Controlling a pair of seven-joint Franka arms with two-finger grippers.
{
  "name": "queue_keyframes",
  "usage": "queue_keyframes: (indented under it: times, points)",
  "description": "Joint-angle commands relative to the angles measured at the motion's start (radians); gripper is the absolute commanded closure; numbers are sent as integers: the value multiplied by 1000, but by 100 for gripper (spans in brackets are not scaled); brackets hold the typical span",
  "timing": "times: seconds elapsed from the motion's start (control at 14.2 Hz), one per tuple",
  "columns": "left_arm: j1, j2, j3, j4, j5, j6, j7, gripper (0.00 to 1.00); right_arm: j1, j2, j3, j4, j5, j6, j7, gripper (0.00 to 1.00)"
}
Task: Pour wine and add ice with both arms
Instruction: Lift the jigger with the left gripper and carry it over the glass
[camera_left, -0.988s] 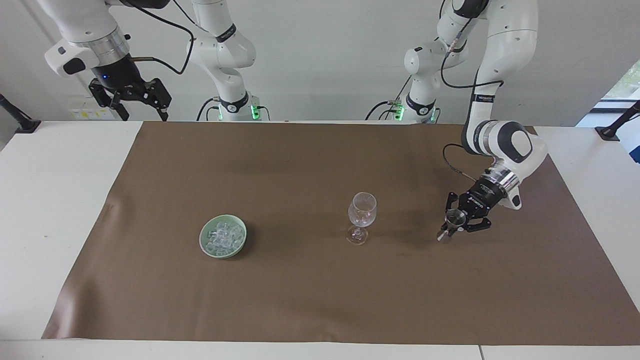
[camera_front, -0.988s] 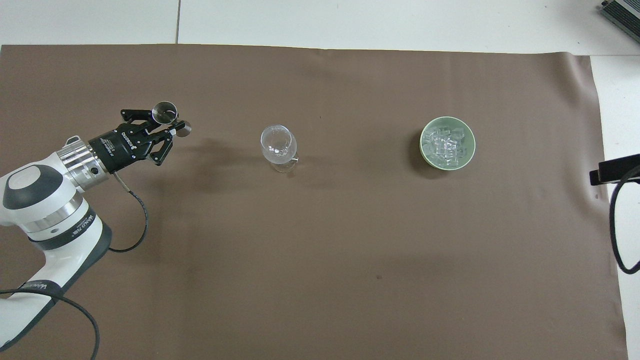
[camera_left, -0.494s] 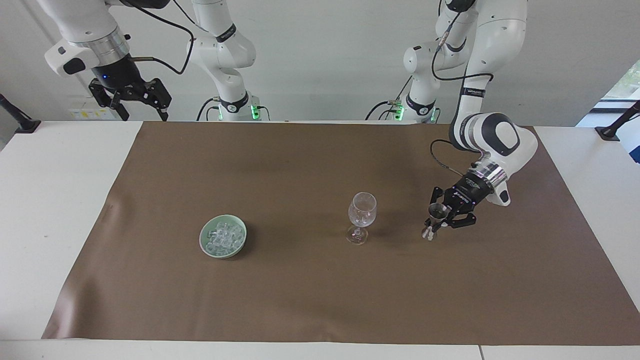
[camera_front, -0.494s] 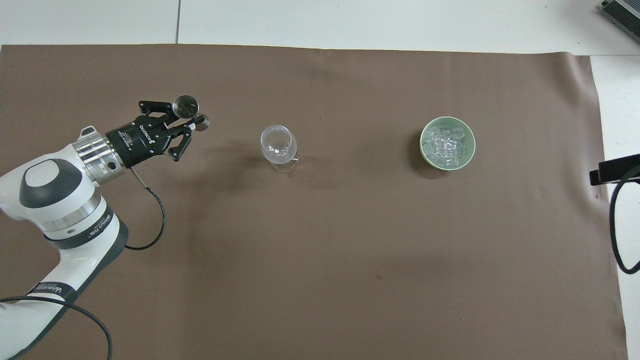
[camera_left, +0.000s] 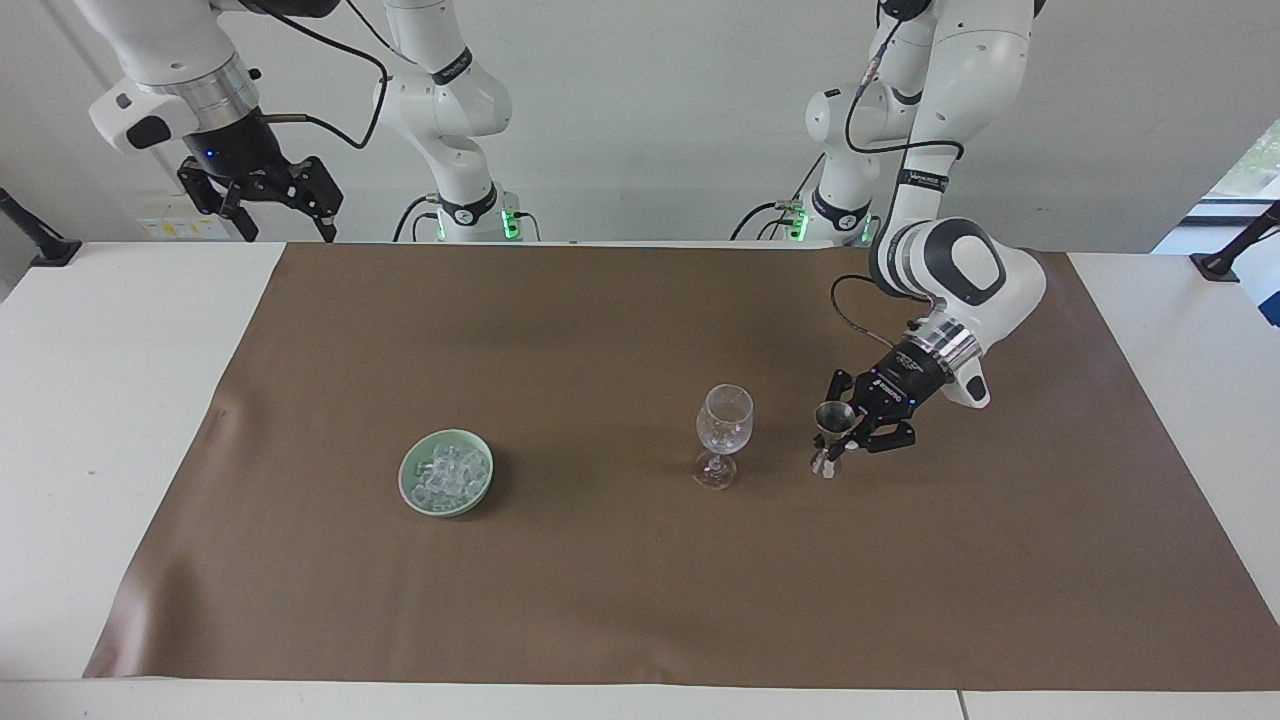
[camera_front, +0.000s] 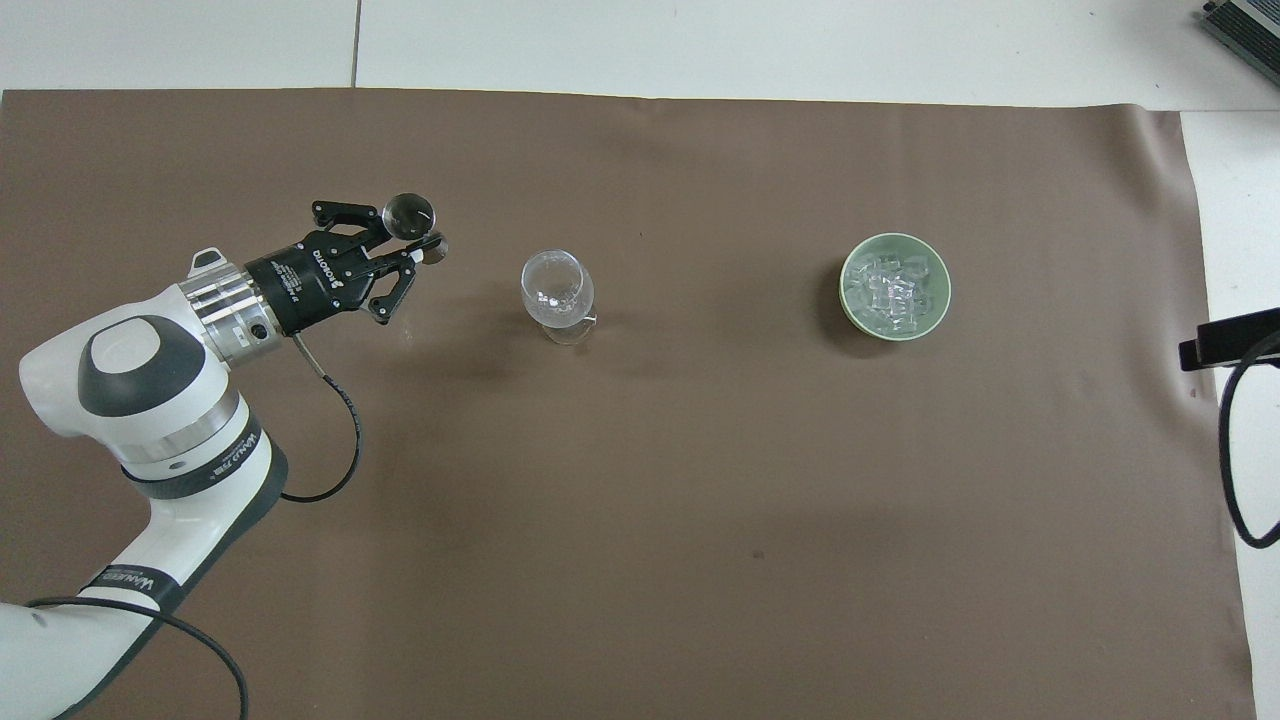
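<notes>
Steel jigger (camera_left: 832, 424) sits clenched in the left gripper (camera_left: 838, 452), and over the last sec we see it carried from the left arm's end of the brown mat (camera_left: 640, 600) toward the wine glass (camera_left: 724, 432); it now hangs just beside the glass, not yet over the bowl. We judge the pour is close: more sideways travel, then a tilt.

Right gripper (camera_left: 262, 200) waits high at its own end, fingers spread, holding nothing. Ice (camera_left: 446, 476) lies heaped in the green bowl (camera_left: 408, 478), well apart from the glass, toward the right arm's end.

Facing view gives us height: jigger is clear of the mat, approx level w/ the glass's upper half. Overhead view shows the gap to the glass rim plainly, but only a sliver of the right arm.
</notes>
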Motion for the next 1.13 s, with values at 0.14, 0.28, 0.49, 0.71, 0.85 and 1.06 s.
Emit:
queue_keyframes:
  times: [0.14, 0.28, 0.49, 0.71, 0.85, 1.06]
  points:
    - [-32, -18, -2, 14, -22, 52, -14, 100, -2, -2, -1, -2, 15, -6, -29, 0]
    - [-44, -17, -2, 21, -23, 71, -13, 100, -2, -2, -1, -2, 15, -6, -30, 0]
    - [-70, -17, -2, 23, -27, 98, -10, 100, -2, -2, -1, -2, 15, -6, -30, 0]
    - [-99, -15, -4, 23, -36, 131, -11, 100, -2, -2, -1, -2, 15, -6, -30, 0]
    - [-108, -12, -2, 29, -39, 149, -8, 100, -2, -2, -1, -2, 15, -6, -30, 0]
    - [-127, -11, -1, 47, -37, 175, -5, 100, -2, -2, -1, -2, 15, -6, -30, 0]
